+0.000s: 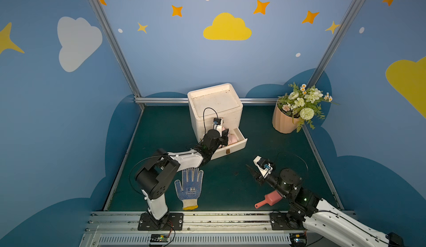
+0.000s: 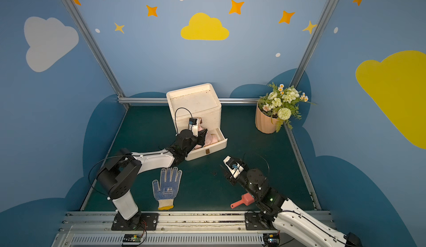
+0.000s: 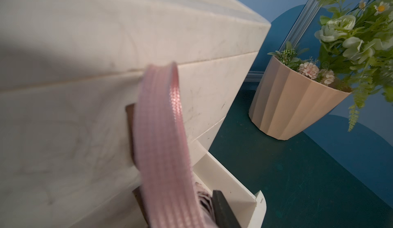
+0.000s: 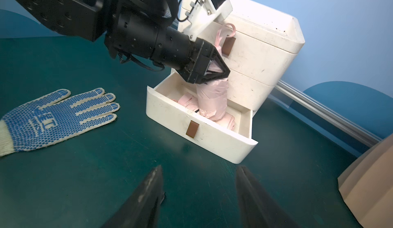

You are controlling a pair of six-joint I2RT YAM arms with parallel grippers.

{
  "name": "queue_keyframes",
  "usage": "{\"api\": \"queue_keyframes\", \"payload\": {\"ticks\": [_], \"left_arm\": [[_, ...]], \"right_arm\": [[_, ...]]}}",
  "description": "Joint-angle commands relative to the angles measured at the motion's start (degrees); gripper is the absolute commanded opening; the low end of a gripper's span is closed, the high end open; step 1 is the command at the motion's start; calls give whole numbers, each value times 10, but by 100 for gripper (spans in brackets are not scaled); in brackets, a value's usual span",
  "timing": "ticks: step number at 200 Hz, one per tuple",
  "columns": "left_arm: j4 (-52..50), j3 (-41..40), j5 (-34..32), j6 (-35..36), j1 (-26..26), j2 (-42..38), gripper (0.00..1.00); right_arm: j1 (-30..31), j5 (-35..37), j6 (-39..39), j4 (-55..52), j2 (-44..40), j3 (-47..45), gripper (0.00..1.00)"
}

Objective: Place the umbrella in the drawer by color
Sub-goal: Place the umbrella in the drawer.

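Observation:
A pink folded umbrella stands tilted in the open bottom drawer of the white cabinet. My left gripper is shut on the umbrella's upper end. The umbrella's pink strap loops up across the left wrist view. In both top views the left gripper hangs over the drawer, with pink umbrella fabric beside it. My right gripper is open and empty over the green mat, in front of the drawer.
A blue-dotted work glove lies near the left arm's base. A red scoop rests under the right arm. A ribbed pot of flowers stands at the back right corner. Flat pink pieces lie in the drawer.

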Motion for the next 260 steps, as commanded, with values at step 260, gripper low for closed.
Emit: {"api": "queue_keyframes", "payload": {"ticks": [260], "left_arm": [[29,-22,-5,-262,-12,52,3]], "right_arm": [[-5,-4,25,10,-17,-2,61]]}}
